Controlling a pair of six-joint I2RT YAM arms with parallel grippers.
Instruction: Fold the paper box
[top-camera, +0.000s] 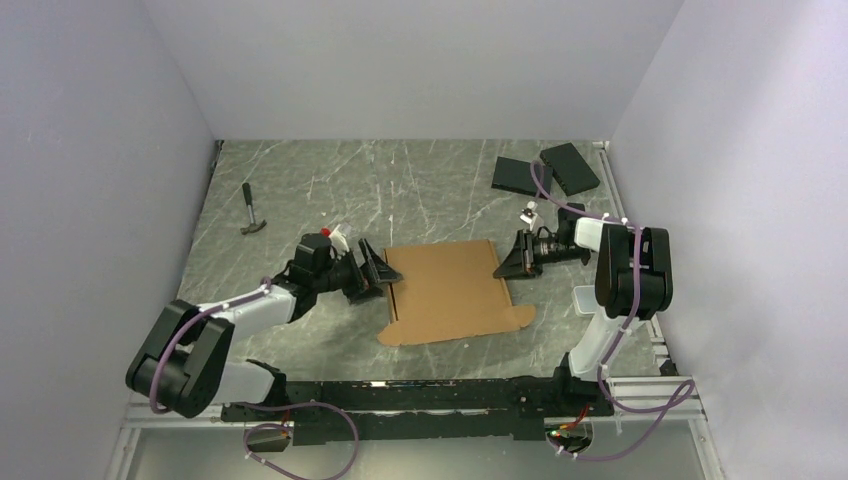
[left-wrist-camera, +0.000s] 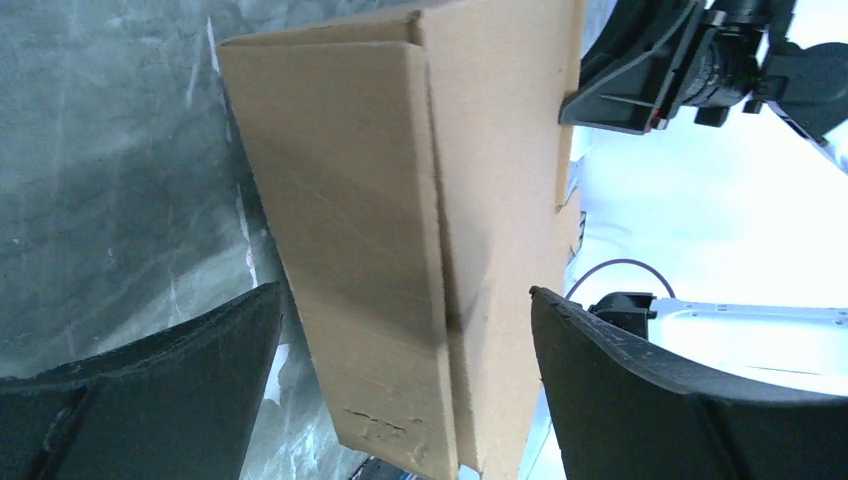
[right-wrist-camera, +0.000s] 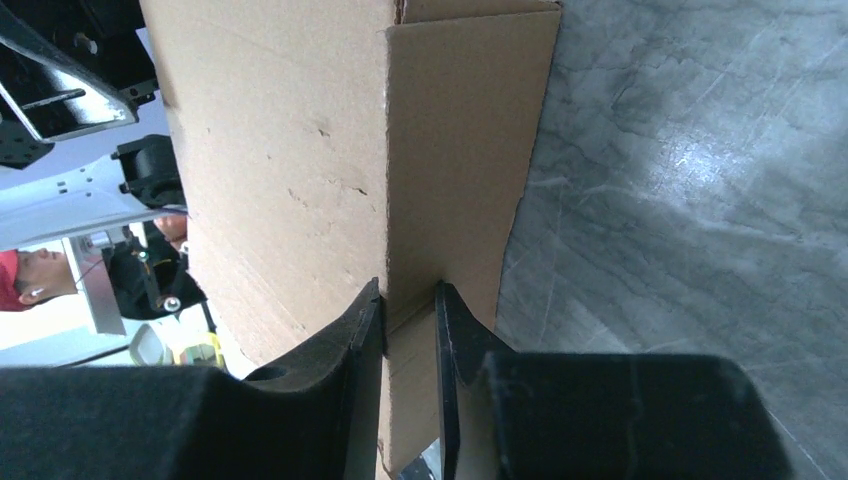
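A grey marbled table (top-camera: 300, 190) is enclosed by pale lavender walls on three sides. The paper box (top-camera: 450, 290) is laid flat and unfolded near the middle of the table, a little toward the near edge, with a narrow flap raised along each short side.

The left gripper (left-wrist-camera: 403, 300) is held at the box's left edge with its jaws spread wide. The raised flap is seen between the fingers, but nothing is gripped. The right gripper (right-wrist-camera: 405, 320) is set against the box's right edge, its fingers (right-wrist-camera: 362, 345) drawn close on either side of the raised cardboard flap. The flap appears to be pinched, though actual contact is hard to confirm from the wrist view.

Two black slabs (top-camera: 545, 172) are placed at the far right corner. A hammer (top-camera: 252, 212) is left near the far left edge.
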